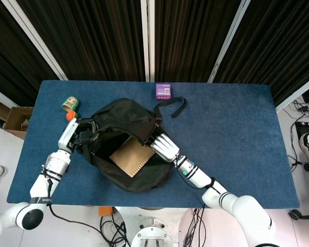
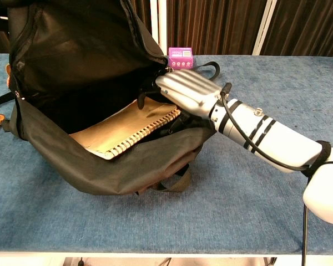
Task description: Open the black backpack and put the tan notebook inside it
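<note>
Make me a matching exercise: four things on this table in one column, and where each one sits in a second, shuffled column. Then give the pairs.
Things
1. tan notebook
2. purple box
3. left hand
4. green can

Places
A. at the table's far edge, beyond the black backpack
B. lying flat inside the open backpack
C. near the table's left end, past the backpack
D. holding the left rim of the backpack's opening

Pairs: 1-B, 2-A, 3-D, 4-C
</note>
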